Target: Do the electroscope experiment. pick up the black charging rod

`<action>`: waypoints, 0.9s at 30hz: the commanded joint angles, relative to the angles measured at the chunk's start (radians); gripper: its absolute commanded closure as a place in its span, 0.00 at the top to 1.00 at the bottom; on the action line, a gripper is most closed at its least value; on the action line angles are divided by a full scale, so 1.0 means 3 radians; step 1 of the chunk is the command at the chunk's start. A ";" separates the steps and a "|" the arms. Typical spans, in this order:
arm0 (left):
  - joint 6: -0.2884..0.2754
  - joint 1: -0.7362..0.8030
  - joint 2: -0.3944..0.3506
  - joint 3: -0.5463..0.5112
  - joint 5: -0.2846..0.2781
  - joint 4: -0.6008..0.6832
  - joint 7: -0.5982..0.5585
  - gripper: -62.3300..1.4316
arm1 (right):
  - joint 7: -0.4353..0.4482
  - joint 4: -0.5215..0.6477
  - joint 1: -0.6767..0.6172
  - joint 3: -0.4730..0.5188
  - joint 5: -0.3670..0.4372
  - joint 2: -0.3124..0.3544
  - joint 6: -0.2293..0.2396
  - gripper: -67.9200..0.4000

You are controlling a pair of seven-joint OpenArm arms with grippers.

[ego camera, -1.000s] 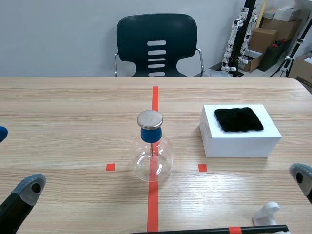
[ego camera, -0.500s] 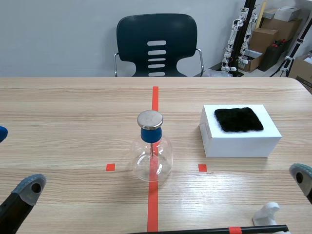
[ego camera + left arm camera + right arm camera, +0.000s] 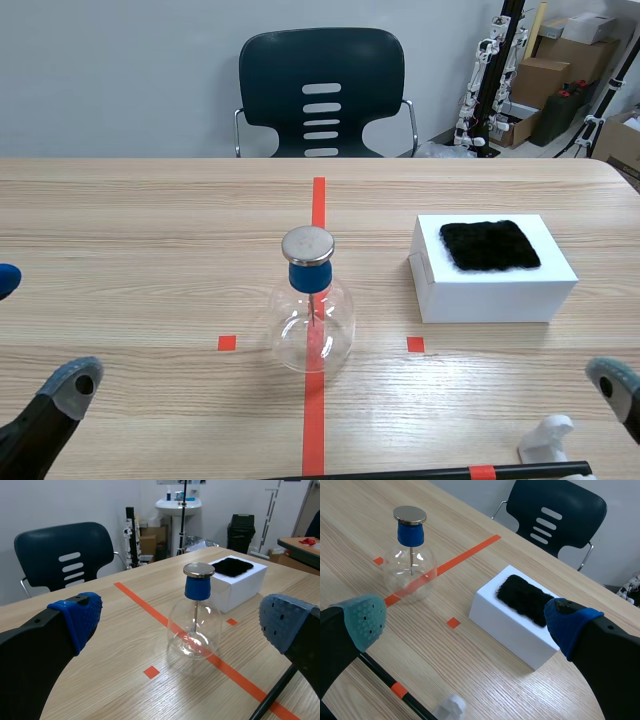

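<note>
The black charging rod (image 3: 420, 472) lies along the table's near edge, with an orange band (image 3: 482, 471) on it. It shows under the right gripper (image 3: 467, 622) as a thin black rod (image 3: 387, 680). Beside the left gripper (image 3: 181, 619) it appears as a dark stick (image 3: 272, 697). Both grippers are open and hold nothing. In the scene view the left gripper's fingers (image 3: 65, 388) sit low at the left and one right finger (image 3: 612, 378) at the right edge. The glass electroscope flask (image 3: 312, 318) with a metal cap (image 3: 307, 244) stands mid-table on the red tape.
A white box (image 3: 495, 285) topped with a black fur pad (image 3: 490, 245) stands right of the flask. A small white stand (image 3: 545, 438) sits near the rod's right end. A dark chair (image 3: 321, 92) is behind the table's far edge.
Both grippers' visible fingers have shifted slightly inward toward the middle. Rod, flask and box have not moved.
</note>
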 commanded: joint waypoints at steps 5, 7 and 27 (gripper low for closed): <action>-0.0008 -0.0090 0.0130 -0.0018 -0.0010 -0.0025 0.0000 1.00 | 0.0045 0.0069 0.0003 0.0017 -0.0272 0.0092 0.0175 1.00; -0.0006 -0.0122 0.0168 -0.0017 0.0011 -0.0062 0.0046 1.00 | -0.0019 0.0111 0.0003 0.0017 -0.0346 0.0170 0.0273 1.00; -0.0014 -0.0394 0.0496 0.0071 0.0362 -0.0441 0.0032 1.00 | -0.1694 0.1233 0.0020 0.0000 -0.1130 0.0970 0.0819 1.00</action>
